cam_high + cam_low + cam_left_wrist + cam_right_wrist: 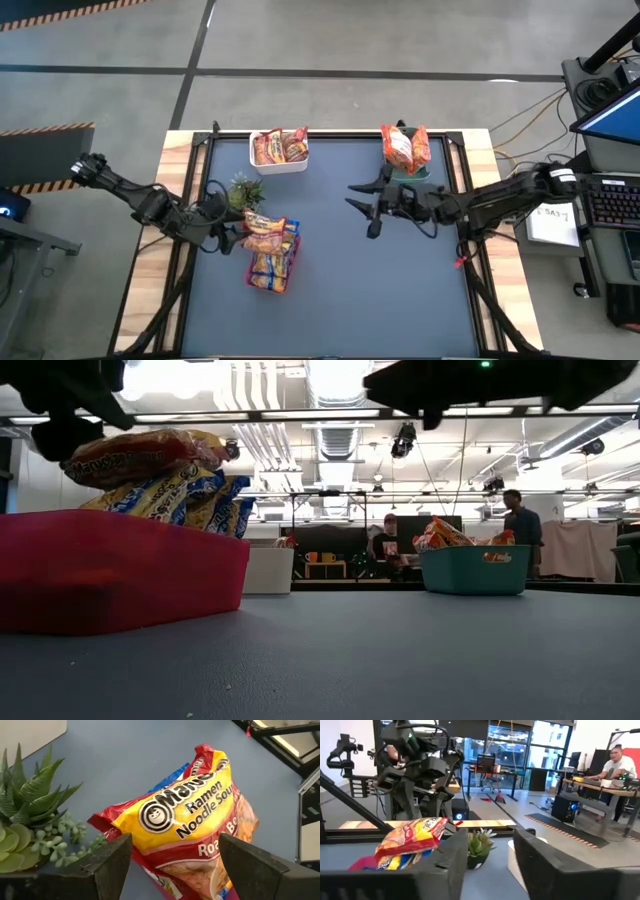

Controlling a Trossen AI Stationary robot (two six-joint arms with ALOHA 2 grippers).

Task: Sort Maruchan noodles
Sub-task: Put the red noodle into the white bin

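On the blue surface point(400, 290), a red tray point(272, 268) holds a heap of Maruchan noodles point(268, 250). Just beside the heap, the left gripper point(237, 240) has its jaws released around the topmost red-trimmed packet point(190, 830). Near the teal bin point(408, 168) of packets, the right gripper point(358, 196) hangs with jaws spread, holding nothing.

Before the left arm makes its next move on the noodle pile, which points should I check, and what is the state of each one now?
1. Left gripper open around the top red-trim packet: ok, fingers either side.
2. Fingers closed on that packet: not ok, a gap shows on both sides.
3. Packet lies on top of the pile in the red tray: ok.
4. Small green plant close beside the left gripper: not ok, may be brushed.
5. Right gripper open, apart from the pile, mid-table: ok.
6. White bin and teal bin have room for more: cannot tell.
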